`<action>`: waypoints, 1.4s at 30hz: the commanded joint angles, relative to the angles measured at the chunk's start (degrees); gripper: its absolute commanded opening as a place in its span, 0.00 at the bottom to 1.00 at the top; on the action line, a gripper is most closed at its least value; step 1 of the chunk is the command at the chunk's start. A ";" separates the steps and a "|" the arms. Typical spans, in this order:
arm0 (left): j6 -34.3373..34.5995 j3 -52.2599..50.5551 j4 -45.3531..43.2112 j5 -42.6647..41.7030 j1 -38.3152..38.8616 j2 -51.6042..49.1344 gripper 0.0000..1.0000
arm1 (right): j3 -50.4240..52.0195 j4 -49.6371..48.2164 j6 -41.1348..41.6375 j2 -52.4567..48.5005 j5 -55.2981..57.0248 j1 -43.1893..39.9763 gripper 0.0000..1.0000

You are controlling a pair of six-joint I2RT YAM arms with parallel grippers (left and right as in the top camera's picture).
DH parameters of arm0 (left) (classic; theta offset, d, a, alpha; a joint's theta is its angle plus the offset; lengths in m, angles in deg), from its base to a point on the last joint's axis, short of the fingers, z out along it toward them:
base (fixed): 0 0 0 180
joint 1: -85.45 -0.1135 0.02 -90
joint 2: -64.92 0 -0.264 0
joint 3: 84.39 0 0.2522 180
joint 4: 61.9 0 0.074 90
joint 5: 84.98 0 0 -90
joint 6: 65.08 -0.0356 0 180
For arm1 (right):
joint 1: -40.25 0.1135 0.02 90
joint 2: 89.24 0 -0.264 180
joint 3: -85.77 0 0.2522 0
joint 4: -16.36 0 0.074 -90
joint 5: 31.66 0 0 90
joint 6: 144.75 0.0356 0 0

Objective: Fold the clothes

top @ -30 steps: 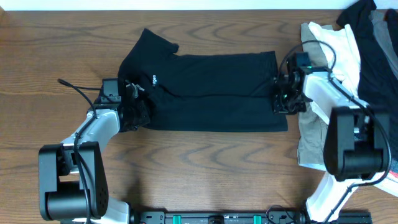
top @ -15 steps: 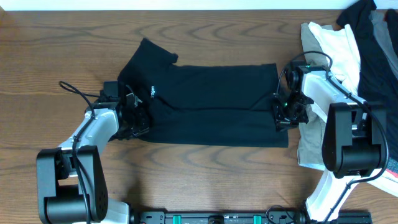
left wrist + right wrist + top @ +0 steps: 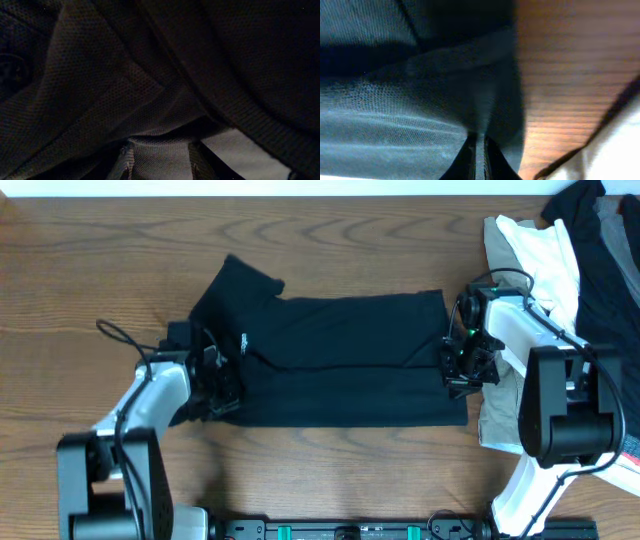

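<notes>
**Shirt gripped at both ends, open wood on three sides**

The polo shirt point(image 3: 340, 355) lies flat across the middle of the table point(image 3: 330, 480), with its collar end toward the left and its hem toward the right. Its white logo point(image 3: 243, 342) shows near the left end. One sleeve point(image 3: 238, 275) juts out at the far left corner, past the shirt's straight far edge. The near edge runs fairly straight from one gripper to the other, and a long crease runs lengthwise through the body.

The left gripper point(image 3: 215, 377) sits at the near corner of the collar end. In the left wrist view a bunched fold of black knit stands between its jaws, which are partly closed on that cloth. The right gripper point(image 3: 462, 367) is at the hem edge, toward the near corner. In the right wrist view its jaws are pressed almost together with a thin layer of hem pinched between them, and bare wood lies just beyond the edge.

Bare wood lies open in front of the shirt, behind it and out to the left. The right side is tight: white garments point(image 3: 535, 255) lie just beside the hem, and a dark garment point(image 3: 600, 260) lies in the far right corner
</notes>
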 commanded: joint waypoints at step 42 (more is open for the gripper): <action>1.44 -2.60 -9.07 -15.43 -0.42 10.60 0.40 | 0.37 -3.74 0.90 11.04 1.90 0.13 0.13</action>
